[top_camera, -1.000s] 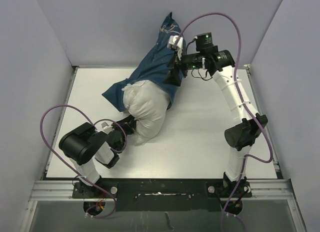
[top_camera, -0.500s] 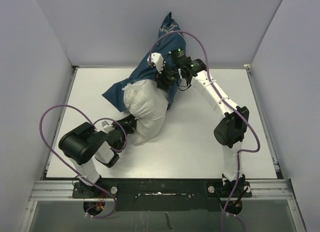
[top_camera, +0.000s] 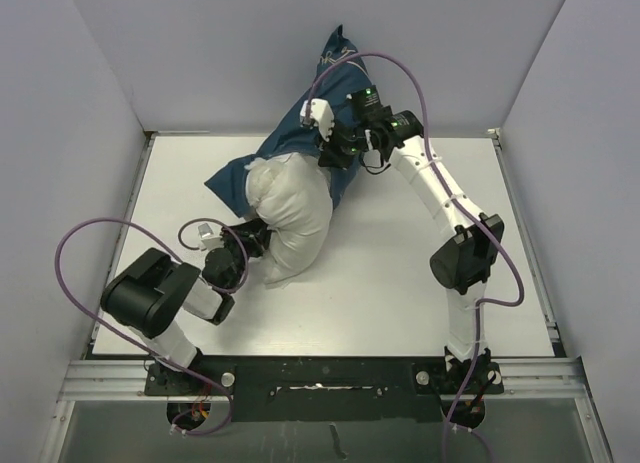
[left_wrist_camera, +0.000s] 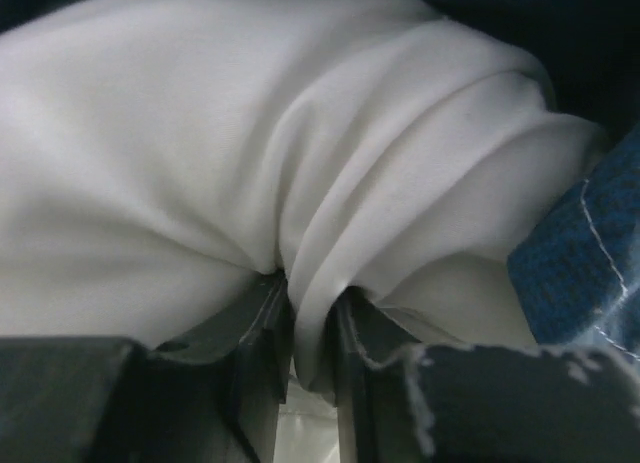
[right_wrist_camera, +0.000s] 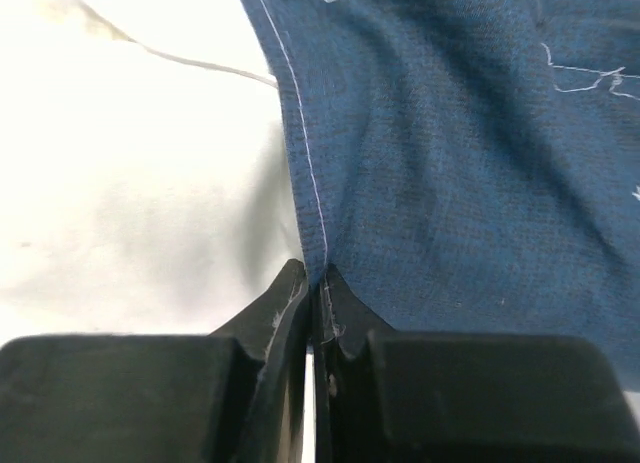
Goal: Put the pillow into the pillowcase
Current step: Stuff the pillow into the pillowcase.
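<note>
Pillow (top_camera: 290, 215) slightly farther inside pillowcase (top_camera: 288, 140)

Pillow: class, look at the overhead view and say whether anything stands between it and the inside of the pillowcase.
Nothing visible does. The pillow has its far end in the mouth of the pillowcase, with no other object between them. The left gripper pinches a fold of the pillow; the right gripper pinches the pillowcase at its stitched edge.

The pillow (left_wrist_camera: 250, 133) is smooth white cloth, matt and softly creased — the pillowcase (right_wrist_camera: 450, 183) a coarser navy weave, matt too, with pale stitching along its hem. The counter (top_camera: 400, 273) looks smooth, white and matt. Both sets of jaws are dull black plastic.
</note>
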Robot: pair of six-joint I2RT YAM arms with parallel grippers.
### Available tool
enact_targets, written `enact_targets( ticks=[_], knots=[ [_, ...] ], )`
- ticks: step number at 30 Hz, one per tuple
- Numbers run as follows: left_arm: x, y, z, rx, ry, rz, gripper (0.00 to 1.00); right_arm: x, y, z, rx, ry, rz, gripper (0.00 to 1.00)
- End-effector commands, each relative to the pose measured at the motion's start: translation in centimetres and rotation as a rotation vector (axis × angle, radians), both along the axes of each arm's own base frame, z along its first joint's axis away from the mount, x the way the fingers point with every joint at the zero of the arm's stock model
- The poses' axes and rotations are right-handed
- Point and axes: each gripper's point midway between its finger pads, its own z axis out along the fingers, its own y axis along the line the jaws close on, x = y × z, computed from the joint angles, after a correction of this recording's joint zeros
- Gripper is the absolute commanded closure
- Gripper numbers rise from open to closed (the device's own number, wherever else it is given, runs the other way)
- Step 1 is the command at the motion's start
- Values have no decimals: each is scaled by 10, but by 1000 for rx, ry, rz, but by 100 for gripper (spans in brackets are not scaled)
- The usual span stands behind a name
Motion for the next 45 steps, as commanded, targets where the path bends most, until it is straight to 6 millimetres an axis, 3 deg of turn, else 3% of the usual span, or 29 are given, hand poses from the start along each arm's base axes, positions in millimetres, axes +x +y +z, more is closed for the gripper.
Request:
enact_targets(
  ticks=[1,5,9,12,16,19,25,31,33,34,35,36,37,42,45],
  knots=[
    [4,-6,56,150,-200,-75,71,-37,19,70,248,44,146,100],
    [-12,-2,72,385,-291,-123,36,-31,20,65,285,105,113,100],
    [-42,1,73,717,-357,-213,13,-17,12,58,316,157,69,100],
    [-65,11,79,955,-418,-248,5,-17,13,56,329,175,69,100],
    [-90,28,113,1232,-577,-220,2,-18,18,59,353,194,82,100],
    [-99,25,141,1331,-693,-235,2,-21,23,60,367,205,98,100],
    [-67,2,169,1585,-753,-286,2,-25,27,61,380,221,115,100],
    [-20,-24,158,1741,-717,-339,2,-30,26,62,380,224,124,100],
    [-4,-22,143,1759,-606,-374,8,-33,24,67,394,227,141,100],
    [5,-22,133,1775,-552,-399,17,-36,24,72,409,228,158,100],
    [11,-20,130,1774,-521,-402,36,-39,23,78,433,239,178,100],
    [18,-17,128,1751,-492,-391,63,-42,24,85,465,251,208,100],
    [24,-18,122,1719,-483,-392,73,-47,25,96,505,270,244,100],
    [71,-35,107,1483,-532,-405,97,-92,54,143,641,373,457,100],
    [92,-57,115,1351,-596,-398,100,-123,73,166,685,459,570,100]
  ],
)
